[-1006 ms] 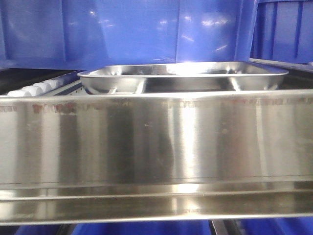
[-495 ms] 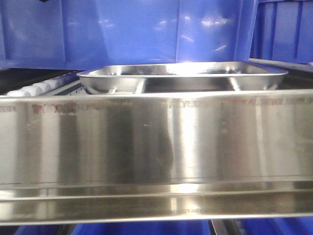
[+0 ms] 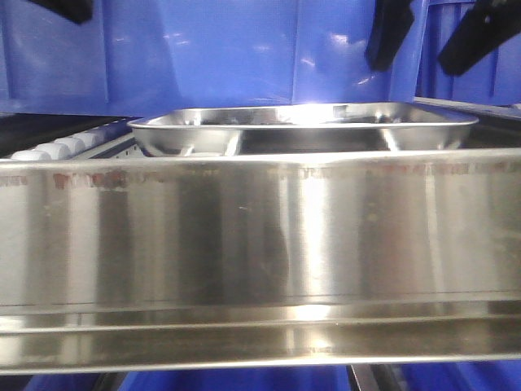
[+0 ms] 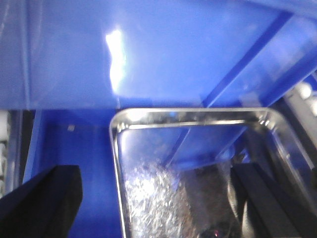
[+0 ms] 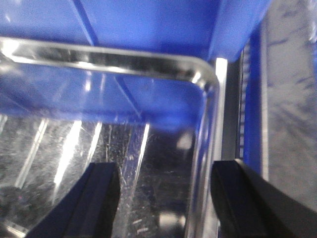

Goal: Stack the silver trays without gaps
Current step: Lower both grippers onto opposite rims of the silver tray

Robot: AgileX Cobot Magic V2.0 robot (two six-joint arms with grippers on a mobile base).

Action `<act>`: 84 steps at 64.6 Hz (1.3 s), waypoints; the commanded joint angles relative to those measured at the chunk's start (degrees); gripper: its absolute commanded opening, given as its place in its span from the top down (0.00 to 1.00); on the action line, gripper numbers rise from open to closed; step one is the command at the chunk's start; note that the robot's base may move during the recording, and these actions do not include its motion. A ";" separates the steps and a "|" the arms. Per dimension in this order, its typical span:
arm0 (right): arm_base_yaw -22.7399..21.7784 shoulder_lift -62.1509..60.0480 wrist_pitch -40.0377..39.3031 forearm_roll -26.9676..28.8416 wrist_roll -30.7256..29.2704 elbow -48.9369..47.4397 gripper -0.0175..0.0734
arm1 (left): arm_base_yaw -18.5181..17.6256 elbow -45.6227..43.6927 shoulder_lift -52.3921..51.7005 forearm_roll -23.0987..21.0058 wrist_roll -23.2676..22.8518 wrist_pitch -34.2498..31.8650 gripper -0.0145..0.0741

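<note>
Exterior front-facing view, nearest: brushed-steel shelf rail (image 3: 260, 244). Behind it, silver tray (image 3: 305, 122) flat, before blue bins (image 3: 203, 49). Left gripper (image 4: 156, 188) and right gripper (image 5: 166, 171) spread wide, straddling tray's side rims, nothing grasped. Judged: stacking not begun. Second tray unseen.

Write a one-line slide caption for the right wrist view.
Right gripper, open, lined up astride the rim of the silver tray near its corner, blue bin behind.

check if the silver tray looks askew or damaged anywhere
Nothing stands out. The silver tray sits level, its rim unbent, with only fine scratches inside. The left gripper and right gripper are open, each straddling a side rim.
</note>
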 commanded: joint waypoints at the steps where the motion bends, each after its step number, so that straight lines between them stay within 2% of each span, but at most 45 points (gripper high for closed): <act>1: 0.08 0.50 -1.16 -0.26 0.07 -0.41 0.46 | -1.37 -0.40 2.01 -0.53 0.00 -0.30 0.27; 9: 0.08 0.50 -1.16 -0.26 0.07 -0.41 0.46 | -2.70 -0.40 5.06 -0.18 0.00 1.09 0.27; 23: 0.08 0.50 -1.16 -0.26 0.07 -0.41 0.46 | -2.70 -0.40 8.12 1.95 0.00 5.14 0.27; 61: 0.08 3.20 -1.55 -0.36 0.17 -0.41 0.46 | -1.68 -1.60 9.63 3.26 -0.24 3.91 0.27; 67: 0.08 3.73 -1.55 -0.36 0.17 -0.41 0.46 | -1.69 -1.60 10.46 5.11 -0.24 4.04 0.27; 84: 0.08 4.20 -0.32 -1.76 0.17 -0.41 0.46 | -1.69 -1.60 11.33 4.91 -0.24 4.04 0.27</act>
